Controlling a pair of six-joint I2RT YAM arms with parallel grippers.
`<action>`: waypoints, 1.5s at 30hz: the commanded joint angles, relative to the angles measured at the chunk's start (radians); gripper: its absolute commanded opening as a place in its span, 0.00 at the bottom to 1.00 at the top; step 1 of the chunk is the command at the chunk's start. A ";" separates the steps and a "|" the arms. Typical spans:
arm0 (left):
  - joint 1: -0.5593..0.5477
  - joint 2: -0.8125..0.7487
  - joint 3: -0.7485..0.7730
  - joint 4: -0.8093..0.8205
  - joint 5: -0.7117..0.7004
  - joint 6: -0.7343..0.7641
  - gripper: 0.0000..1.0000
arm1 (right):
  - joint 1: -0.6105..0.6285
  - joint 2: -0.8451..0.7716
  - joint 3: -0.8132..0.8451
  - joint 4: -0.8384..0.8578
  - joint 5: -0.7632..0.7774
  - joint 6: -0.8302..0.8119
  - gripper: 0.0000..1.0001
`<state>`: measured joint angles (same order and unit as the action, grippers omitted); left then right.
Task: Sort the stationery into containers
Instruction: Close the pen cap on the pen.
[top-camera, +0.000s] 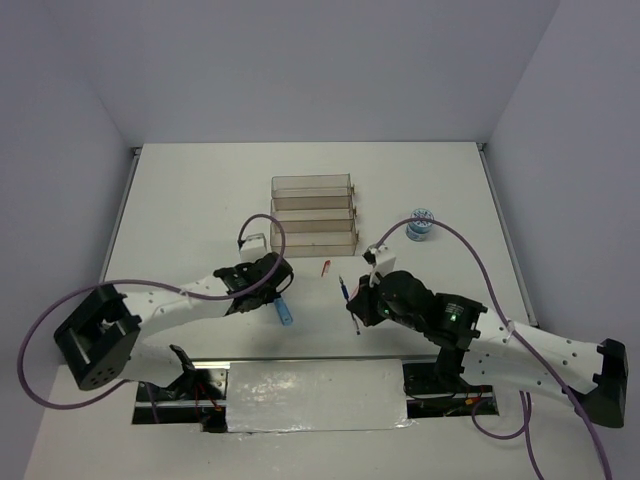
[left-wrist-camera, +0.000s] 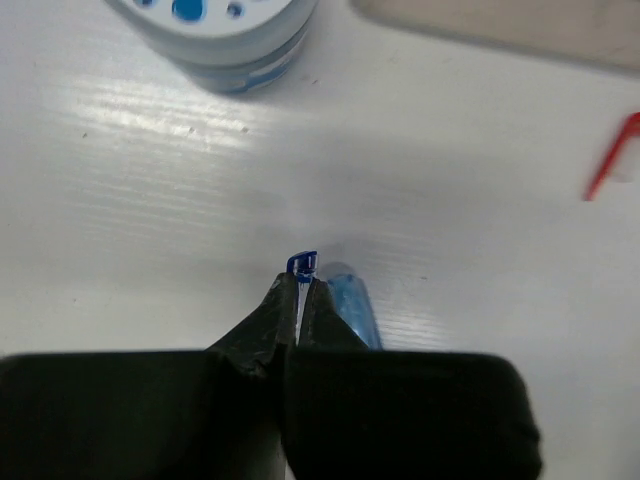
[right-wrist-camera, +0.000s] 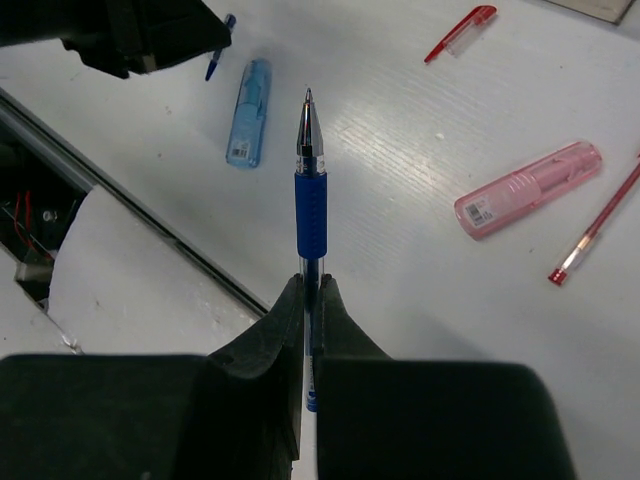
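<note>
The containers (top-camera: 312, 213), clear stepped trays, stand at the table's middle back. My left gripper (left-wrist-camera: 298, 285) is shut on a small blue pen cap (left-wrist-camera: 302, 263), low over the table. A short blue stick (left-wrist-camera: 352, 310) lies just right of its fingers. My right gripper (right-wrist-camera: 312, 285) is shut on a blue pen (right-wrist-camera: 311, 190), tip pointing away, held above the table. Beyond it lie the blue stick (right-wrist-camera: 248, 125), a pink stick (right-wrist-camera: 528, 188), a thin red pen (right-wrist-camera: 595, 228) and a red cap (right-wrist-camera: 458, 33). One blue-white roll (top-camera: 420, 224) sits right of the trays.
A blue-white roll (left-wrist-camera: 215, 30) stands close ahead of the left gripper. The red cap (top-camera: 326, 267) lies between the two arms, in front of the trays. A dark slot (right-wrist-camera: 150, 210) runs along the table's near edge. Purple cables loop over both arms.
</note>
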<state>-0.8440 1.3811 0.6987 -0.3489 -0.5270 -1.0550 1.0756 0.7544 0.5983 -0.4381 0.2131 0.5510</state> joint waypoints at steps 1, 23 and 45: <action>-0.004 -0.108 0.001 0.027 -0.013 0.039 0.00 | 0.001 0.006 -0.023 0.117 -0.011 -0.010 0.00; -0.009 -0.637 -0.140 0.427 0.156 0.050 0.00 | 0.127 0.273 -0.121 0.837 -0.186 0.217 0.00; -0.009 -0.771 -0.329 0.791 0.278 0.121 0.00 | 0.168 0.309 -0.049 0.854 -0.028 0.198 0.00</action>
<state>-0.8478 0.6304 0.3691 0.3344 -0.2756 -0.9627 1.2392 1.0889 0.5102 0.3733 0.1299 0.7609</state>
